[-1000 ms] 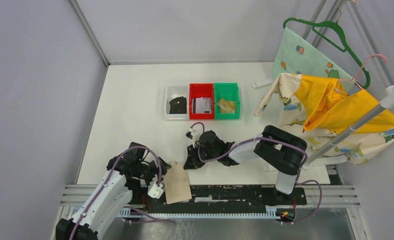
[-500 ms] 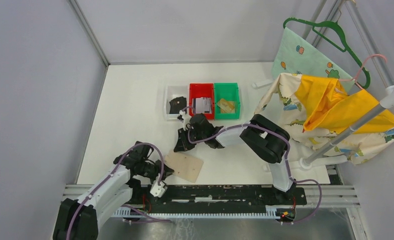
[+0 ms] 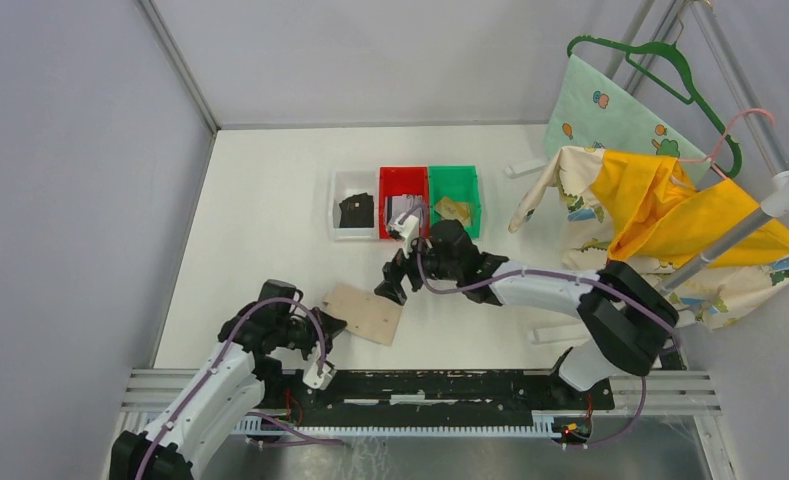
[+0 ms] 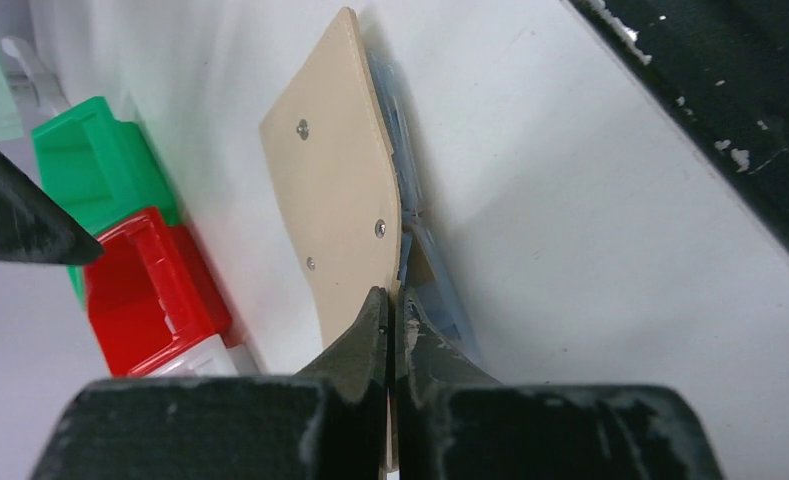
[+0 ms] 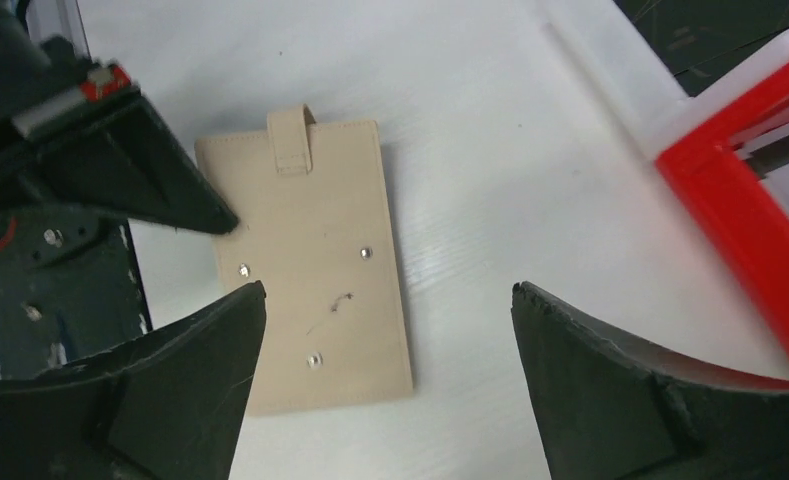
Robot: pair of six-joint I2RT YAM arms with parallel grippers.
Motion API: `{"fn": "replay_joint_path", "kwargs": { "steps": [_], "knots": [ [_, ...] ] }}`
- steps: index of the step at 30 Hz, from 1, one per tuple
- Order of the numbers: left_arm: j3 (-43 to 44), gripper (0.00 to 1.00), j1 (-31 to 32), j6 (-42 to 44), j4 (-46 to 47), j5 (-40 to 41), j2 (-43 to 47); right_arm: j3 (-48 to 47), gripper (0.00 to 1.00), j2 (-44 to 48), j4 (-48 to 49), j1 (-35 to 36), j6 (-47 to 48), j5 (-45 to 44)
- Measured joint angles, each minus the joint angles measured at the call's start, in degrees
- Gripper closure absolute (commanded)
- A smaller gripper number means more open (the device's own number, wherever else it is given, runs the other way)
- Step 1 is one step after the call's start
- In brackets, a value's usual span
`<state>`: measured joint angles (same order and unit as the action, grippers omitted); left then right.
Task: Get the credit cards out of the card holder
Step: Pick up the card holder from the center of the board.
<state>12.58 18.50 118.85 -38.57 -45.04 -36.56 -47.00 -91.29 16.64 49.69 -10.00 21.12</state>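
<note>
The beige card holder (image 3: 365, 312) is held tilted over the white table near the front rail, its snap tab (image 5: 292, 140) pointing towards the left arm. My left gripper (image 3: 323, 332) is shut on the card holder's (image 4: 335, 190) near edge, and clear sleeves (image 4: 422, 255) show beneath the cover. Held wide open, my right gripper (image 3: 394, 281) hovers above the holder's (image 5: 305, 260) far end with nothing between its fingers. One of the credit cards, a black one (image 3: 356, 211), lies in the white bin, a silvery one (image 3: 404, 209) in the red bin, a gold-tan one (image 3: 454, 211) in the green bin.
White (image 3: 339, 200), red (image 3: 402, 177) and green (image 3: 454, 174) bins stand in a row behind the holder. A clothes rack with yellow and patterned cloths (image 3: 670, 215) and a green hanger (image 3: 660, 60) fills the right side. A black rail (image 3: 450, 385) runs along the front edge.
My left gripper shut on the card holder, which swung from upright to slanting right. My right gripper rose towards the bins, shifted right and opened wide.
</note>
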Motion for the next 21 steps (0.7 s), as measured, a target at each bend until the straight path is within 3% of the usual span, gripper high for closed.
{"fn": "replay_joint_path", "kwargs": {
  "steps": [4,8,21],
  "knots": [
    [1.86,0.98,0.0,-1.62,-0.83,-0.13,1.05,8.9,0.02,8.7,4.92,0.15,7.85,-0.79],
    [4.46,0.98,0.0,-4.22,-1.97,-0.11,0.24,15.8,0.02,11.54,8.13,2.6,15.06,-1.2],
    [15.39,0.98,1.14,-16.2,-7.61,-1.11,-12.04,18.75,0.02,11.43,18.27,14.58,25.07,-7.34]
  ]
}}
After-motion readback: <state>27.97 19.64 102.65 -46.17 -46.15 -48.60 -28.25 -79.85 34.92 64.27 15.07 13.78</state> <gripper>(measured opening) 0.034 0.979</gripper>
